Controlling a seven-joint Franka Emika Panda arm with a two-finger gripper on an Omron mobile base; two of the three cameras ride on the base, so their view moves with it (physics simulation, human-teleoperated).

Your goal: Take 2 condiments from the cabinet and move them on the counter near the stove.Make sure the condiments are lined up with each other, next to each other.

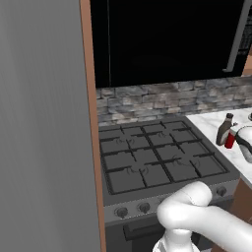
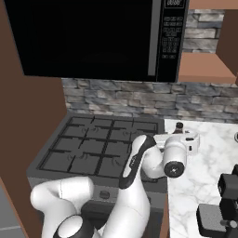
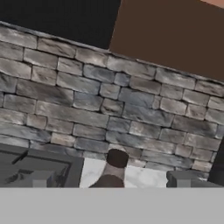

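Observation:
On the white marble counter (image 1: pixel 211 122), right of the black stove (image 1: pixel 157 160), the tall, slim dark brown bottle (image 1: pixel 224 129) stands upright. The small red squeeze bottle (image 1: pixel 230 140) stands touching its front right side. My gripper (image 1: pixel 238 141) hovers just right of the red bottle, open and holding nothing. In the hand view the brown bottle's black cap (image 3: pixel 117 158) rises in the middle between my wide-apart fingertips (image 3: pixel 187 178); the red bottle is hidden there. In the right base view my hand covers all but the brown bottle's cap (image 2: pixel 179 125). The cabinet (image 2: pixel 202 68) hangs above the counter.
A black microwave (image 2: pixel 93 37) hangs over the stove against a grey stone backsplash (image 2: pixel 139 100). A tall grey panel (image 1: pixel 42 128) edged in brown wood walls off the stove's left. A dark appliance (image 2: pixel 225 204) stands on the counter's near right.

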